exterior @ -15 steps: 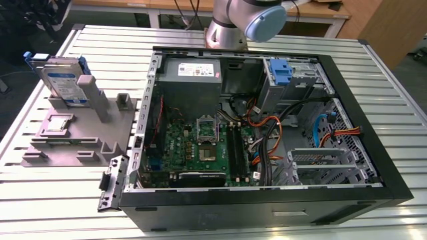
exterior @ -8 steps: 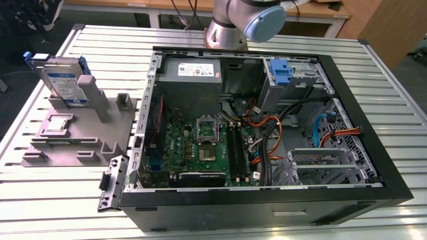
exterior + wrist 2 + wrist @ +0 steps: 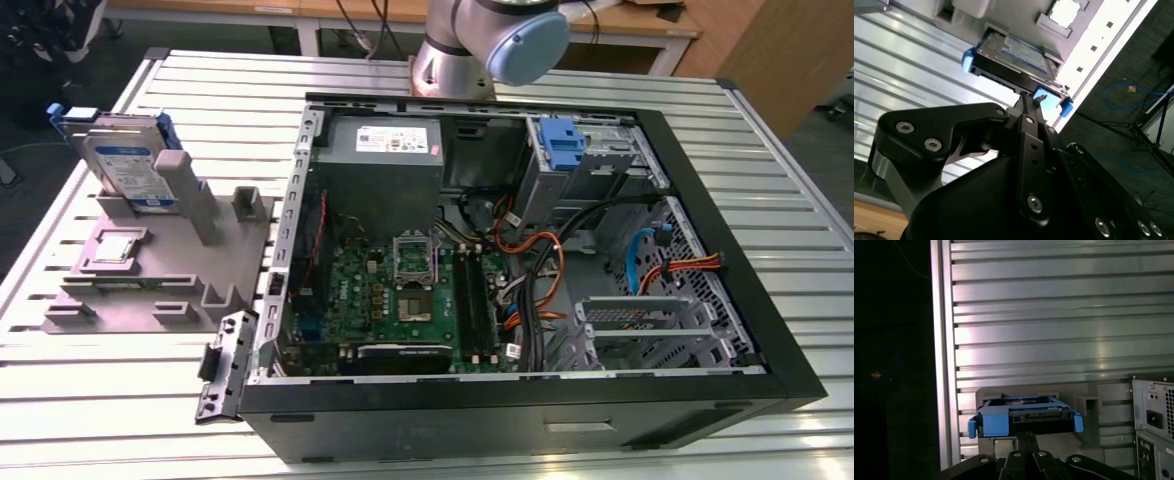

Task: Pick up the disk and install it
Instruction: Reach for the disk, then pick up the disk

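The disk [image 3: 128,165] stands upright in a grey holder [image 3: 167,275] on the bench [image 3: 227,85], beside the open computer case [image 3: 534,425], while the empty jaws, clenched together, point at its blue-railed edge.

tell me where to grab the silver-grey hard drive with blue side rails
The silver-grey hard drive stands on end in the grey plastic stand, bottom in its slot. Likely best: come from above, pinch the free top end across its flat faces.

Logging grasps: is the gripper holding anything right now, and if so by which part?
Nothing is held. The disk stands in the grey holder, and the gripper is off it.
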You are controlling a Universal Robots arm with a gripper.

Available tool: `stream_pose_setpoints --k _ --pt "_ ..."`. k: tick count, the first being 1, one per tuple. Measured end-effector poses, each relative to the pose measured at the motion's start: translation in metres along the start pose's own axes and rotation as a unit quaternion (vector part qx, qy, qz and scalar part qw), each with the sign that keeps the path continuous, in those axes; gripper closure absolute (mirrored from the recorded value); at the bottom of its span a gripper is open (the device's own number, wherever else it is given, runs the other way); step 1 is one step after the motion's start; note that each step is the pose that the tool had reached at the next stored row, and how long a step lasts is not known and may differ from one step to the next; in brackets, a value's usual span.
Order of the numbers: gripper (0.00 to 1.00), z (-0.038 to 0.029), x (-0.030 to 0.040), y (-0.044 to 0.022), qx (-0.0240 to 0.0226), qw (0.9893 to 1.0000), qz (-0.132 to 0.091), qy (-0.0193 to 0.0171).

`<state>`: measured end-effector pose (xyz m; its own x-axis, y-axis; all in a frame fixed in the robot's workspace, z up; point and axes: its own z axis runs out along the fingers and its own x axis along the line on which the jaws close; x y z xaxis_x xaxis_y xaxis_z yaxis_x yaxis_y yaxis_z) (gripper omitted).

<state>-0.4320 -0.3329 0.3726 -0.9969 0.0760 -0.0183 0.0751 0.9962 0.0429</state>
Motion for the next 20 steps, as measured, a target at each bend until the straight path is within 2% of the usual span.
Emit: stream_pose_setpoints --k 4,6,10,13,20 --pt "0.90 0.0014 0.0129 -0.0011 0.0000 1.0000 0.000 0.0004" --pt "0.90 0.0015 0.0157 -0.0013 0.0000 1.0000 0.000 0.0004" --pt "0.90 0.0015 0.0166 -0.0013 0.0000 1.0000 0.000 0.0004" --pt "0.90 0.0022 0.0202 -0.0016 0.0000 1.0000 -0.003 0.0011" --pt "0.90 0.0030 0.0204 -0.0017 0.0022 1.0000 -0.006 0.0020"
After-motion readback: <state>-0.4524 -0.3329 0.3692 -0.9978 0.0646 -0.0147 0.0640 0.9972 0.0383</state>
